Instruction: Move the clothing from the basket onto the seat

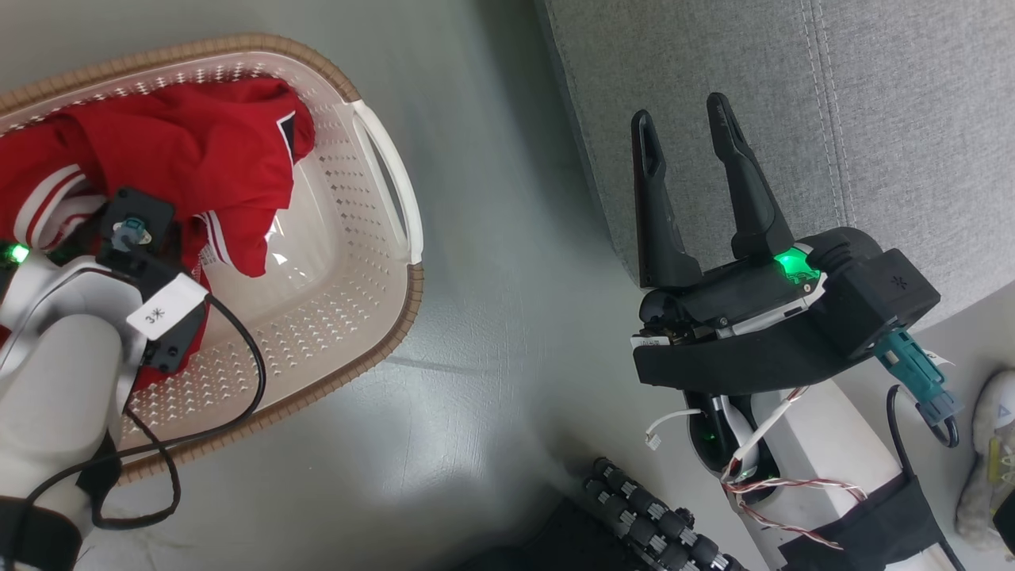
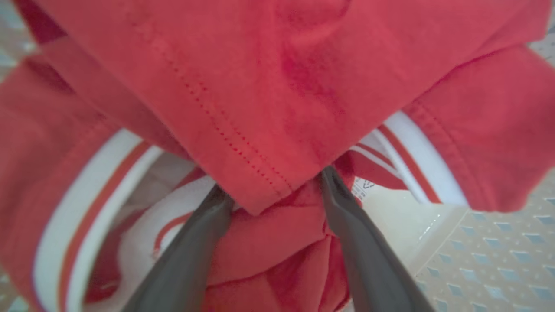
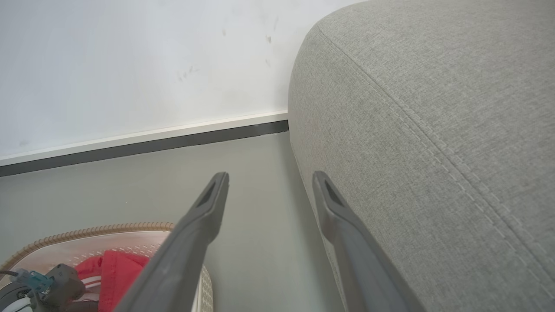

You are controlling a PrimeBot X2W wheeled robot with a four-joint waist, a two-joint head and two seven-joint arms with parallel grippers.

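The red clothing point(image 1: 198, 151) with white stripes lies heaped in the cream basket point(image 1: 396, 317) on the floor. My left arm reaches down into the heap, and its wrist hides the fingers in the head view. In the left wrist view my left gripper point(image 2: 271, 186) is open, and a hemmed fold of the clothing point(image 2: 277, 86) lies between its fingertips. My right gripper point(image 1: 680, 111) hovers open and empty at the front edge of the grey seat point(image 1: 793, 95). In the right wrist view my right gripper point(image 3: 269, 175) has the seat point(image 3: 433, 130) at its right and the basket point(image 3: 108, 227) at the lower left.
Grey floor point(image 1: 492, 238) separates the basket from the seat. A white wall with a dark baseboard point(image 3: 143, 147) runs behind them. A pale shoe point(image 1: 991, 452) shows at the right edge. My dark base with rollers point(image 1: 658, 523) sits at the bottom.
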